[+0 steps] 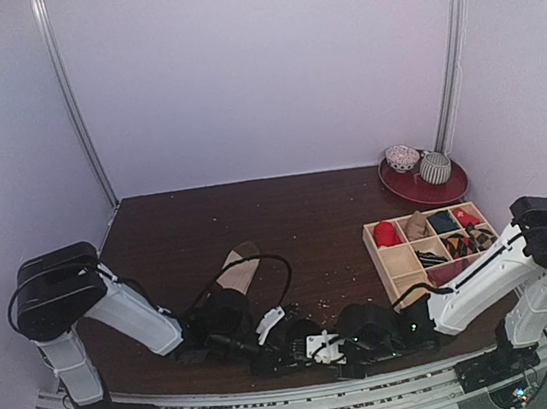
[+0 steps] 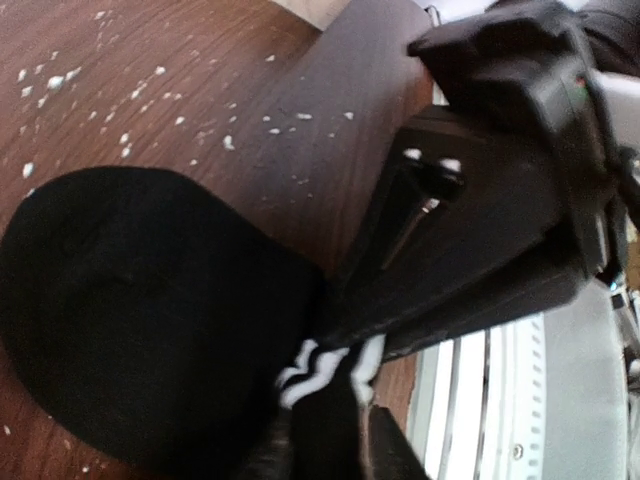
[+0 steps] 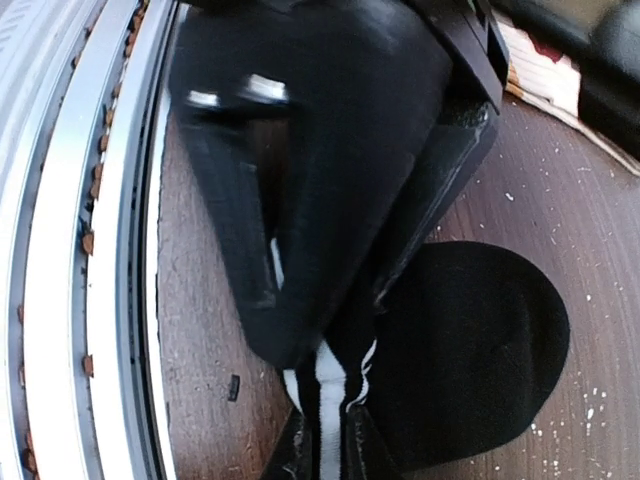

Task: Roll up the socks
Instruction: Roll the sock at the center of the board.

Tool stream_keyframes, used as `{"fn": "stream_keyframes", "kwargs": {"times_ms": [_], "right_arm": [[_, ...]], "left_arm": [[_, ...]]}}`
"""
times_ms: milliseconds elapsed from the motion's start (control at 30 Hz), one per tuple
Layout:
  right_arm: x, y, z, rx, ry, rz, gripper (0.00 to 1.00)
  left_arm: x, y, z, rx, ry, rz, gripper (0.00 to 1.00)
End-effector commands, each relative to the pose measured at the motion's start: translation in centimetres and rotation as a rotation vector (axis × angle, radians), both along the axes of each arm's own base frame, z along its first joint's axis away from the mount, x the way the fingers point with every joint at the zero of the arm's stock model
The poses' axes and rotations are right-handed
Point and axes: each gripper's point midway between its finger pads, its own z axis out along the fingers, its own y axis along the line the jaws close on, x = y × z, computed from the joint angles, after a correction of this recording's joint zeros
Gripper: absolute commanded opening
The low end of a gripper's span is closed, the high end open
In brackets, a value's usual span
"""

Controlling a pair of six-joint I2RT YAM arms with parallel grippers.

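The right claw (image 3: 322, 445) is clamping the white-striped cuff of the black sock (image 3: 470, 340), which is lying flat on the worktop (image 1: 306, 220) near its front edge. The left claw (image 2: 325, 440) is straddling the same cuff from the opposite side, though I cannot tell whether it is gripping. The tan sock (image 1: 239, 267) is lying further back, apart from both claws.
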Motion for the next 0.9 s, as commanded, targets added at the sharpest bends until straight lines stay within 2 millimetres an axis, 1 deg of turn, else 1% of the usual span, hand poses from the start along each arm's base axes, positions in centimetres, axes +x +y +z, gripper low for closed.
{"fn": "stream_keyframes", "kwargs": {"times_ms": [0, 33, 100, 167, 233, 300, 333, 400, 433, 567, 700, 800, 867], "right_arm": [[-0.1, -2.1, -2.7, -0.041, 0.218, -0.112, 0.06], [-0.1, -2.3, -2.9, -0.031, 0.28, -0.136, 0.06], [-0.8, -2.4, -3.0, -0.013, 0.452, -0.146, 0.06], [-1.6, -2.7, -3.7, -0.037, 0.616, -0.174, 0.06], [-2.3, -3.1, -4.8, -0.098, 0.761, -0.202, 0.06], [-3.0, -3.5, -5.7, -0.155, 0.882, -0.234, 0.06], [-3.4, -3.7, -5.9, -0.169, 0.941, -0.243, 0.06], [-3.5, -4.1, -6.4, -0.179, 1.034, -0.284, 0.06], [-3.6, -4.3, -6.5, -0.177, 1.072, -0.295, 0.06], [-3.4, -4.8, -6.8, -0.174, 1.16, -0.331, 0.07], [-3.9, -4.8, -6.8, -0.178, 1.202, -0.312, 0.07], [-4.2, -5.0, -6.8, -0.19, 1.219, -0.305, 0.07], [-4.4, -5.1, -6.7, -0.193, 1.227, -0.298, 0.07]], "left_arm": [[0.3, 5.5, -4.5, 0.3, -0.061, 0.078, 0.42], [1.0, 5.2, -3.1, 0.269, -0.114, 0.088, 0.46], [2.3, 4.7, -0.2, 0.198, -0.222, 0.112, 0.55], [2.9, 4.1, 3.0, 0.11, -0.316, 0.118, 0.58], [2.8, 3.7, 5.9, 0.01, -0.418, 0.112, 0.6], [2.3, 3.2, 7.7, -0.067, -0.507, 0.1, 0.6], [2.1, 3.1, 8.0, -0.089, -0.545, 0.091, 0.6], [1.7, 2.9, 8.1, -0.128, -0.58, 0.074, 0.6], [1.3, 2.8, 7.8, -0.14, -0.588, 0.053, 0.6], [0.2, 2.3, 5.8, -0.125, -0.592, -0.022, 0.59], [0.9, 1.9, 3.7, -0.05, -0.608, -0.018, 0.59], [1.3, 1.4, 3.5, -0.043, -0.632, -0.013, 0.63], [1.3, 1.1, 3.2, -0.033, -0.635, -0.025, 0.63]]}}
